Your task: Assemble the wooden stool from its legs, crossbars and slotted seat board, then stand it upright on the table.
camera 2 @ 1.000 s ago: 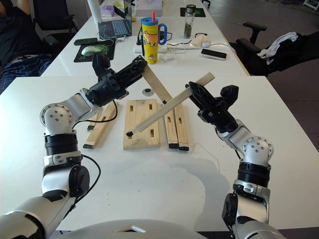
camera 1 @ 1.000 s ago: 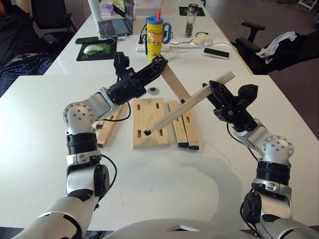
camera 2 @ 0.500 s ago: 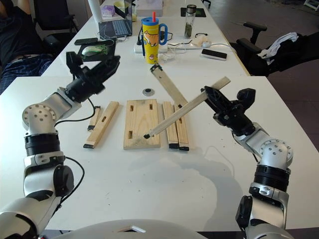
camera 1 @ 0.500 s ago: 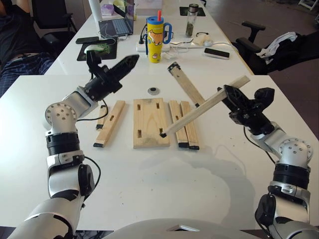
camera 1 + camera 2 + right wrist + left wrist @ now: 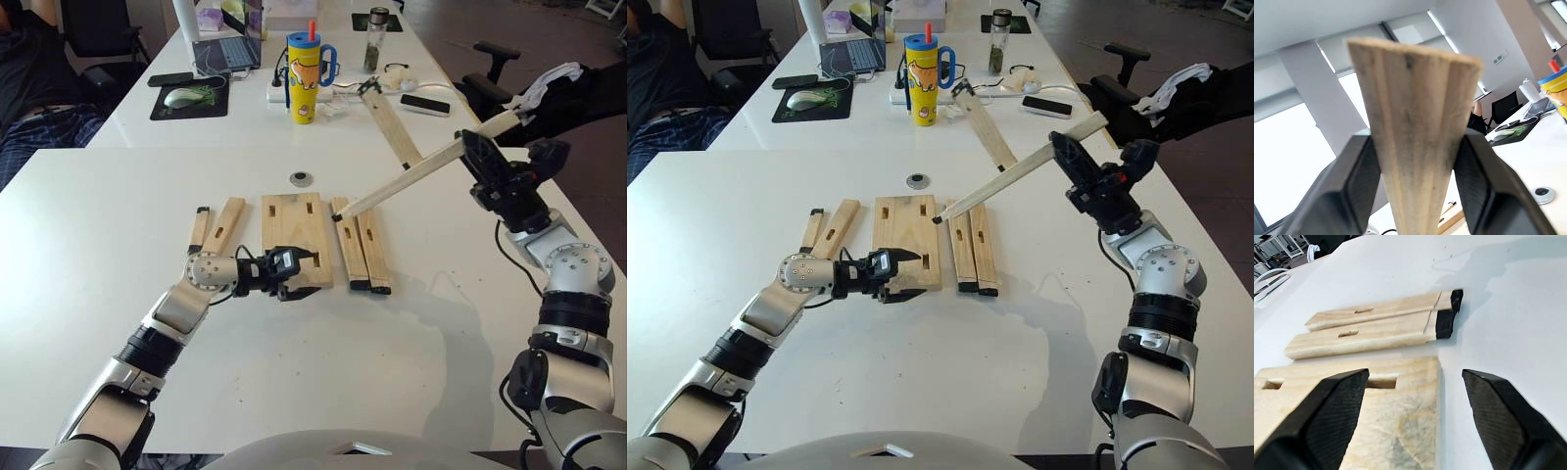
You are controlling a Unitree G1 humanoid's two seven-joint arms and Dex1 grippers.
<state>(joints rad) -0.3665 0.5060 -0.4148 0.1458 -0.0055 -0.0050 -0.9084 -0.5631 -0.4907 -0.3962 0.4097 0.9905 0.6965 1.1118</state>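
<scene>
The job looks to be at the stage of fitting a leg to the seat. The flat pale wooden seat board [image 5: 292, 230] with four slots lies in the middle of the white table [image 5: 98, 215]. The left gripper [image 5: 911, 274] sits low at the board's near edge, its fingers [image 5: 1337, 396] spread wide either side of the near right corner and gripping nothing.

On the far right, the right gripper [image 5: 485, 157] pinches a long pale wooden leg [image 5: 402, 184] near its upper end. The leg is held in the air, slanting down to the left, with its black-tipped end hanging high over the board's right side. A second wooden strip [image 5: 392, 119] crosses it further back and seems to be joined to it, though the joint cannot be made out.

Two slotted wooden strips with black ends [image 5: 358, 250] lie just right of the board, and two more strips [image 5: 223, 223] lie to its left.

Next, the left gripper likely needs to clamp the board to steady it. The right arm must then tip the leg steeper and line its end up with a slot.
</scene>
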